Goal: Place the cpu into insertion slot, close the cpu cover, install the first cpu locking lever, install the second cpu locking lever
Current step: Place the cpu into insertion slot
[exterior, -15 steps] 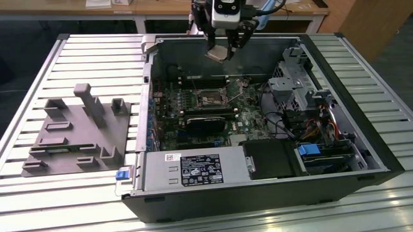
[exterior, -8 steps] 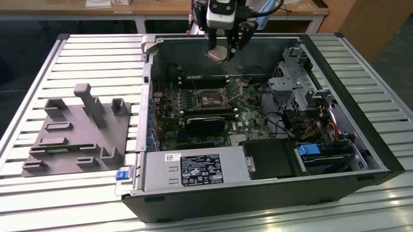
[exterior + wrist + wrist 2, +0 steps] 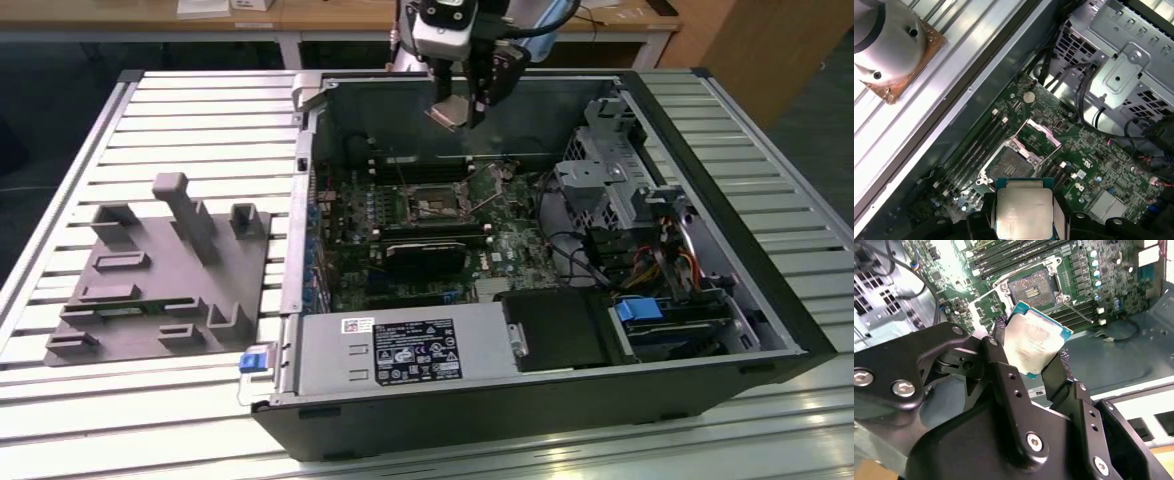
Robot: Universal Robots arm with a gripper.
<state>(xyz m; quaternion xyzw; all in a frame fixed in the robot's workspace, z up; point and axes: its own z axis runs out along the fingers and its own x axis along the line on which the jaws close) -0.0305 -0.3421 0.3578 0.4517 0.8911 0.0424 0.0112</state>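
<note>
Starting at 9 o'clock in the exterior view: got a grey fixture (image 3: 160,270) lying on the slatted surface (image 3: 200,110), just beside the open case (image 3: 534,420). Moving right into the case, seeing the green board (image 3: 354,250) with the slot (image 3: 435,207) near its middle and a black block (image 3: 424,262) close by at 6 o'clock of it. Looking to 12 o'clock from the slot, finding the end effector (image 3: 454,110) hanging over the case's far wall, well clear of the board. Clenched on the cpu (image 3: 446,117), so not seated yet, just held in the air.

Checking the second wrist view: end effector (image 3: 1031,347) pinching the cpu (image 3: 1036,342) by two opposite edges, pale metal face showing, tilted, with the slot (image 3: 1031,290) bare beyond it. Same grip in the first wrist view, end effector (image 3: 1023,217) on the cpu (image 3: 1023,210), slot (image 3: 1013,165) with dark centre exposed and the cover (image 3: 1039,135) flipped up, standing tilted at one edge of it.

Further right in the exterior view, at 3 o'clock of the board, spotting a silver cage (image 3: 601,180) and some cables (image 3: 641,270).
</note>
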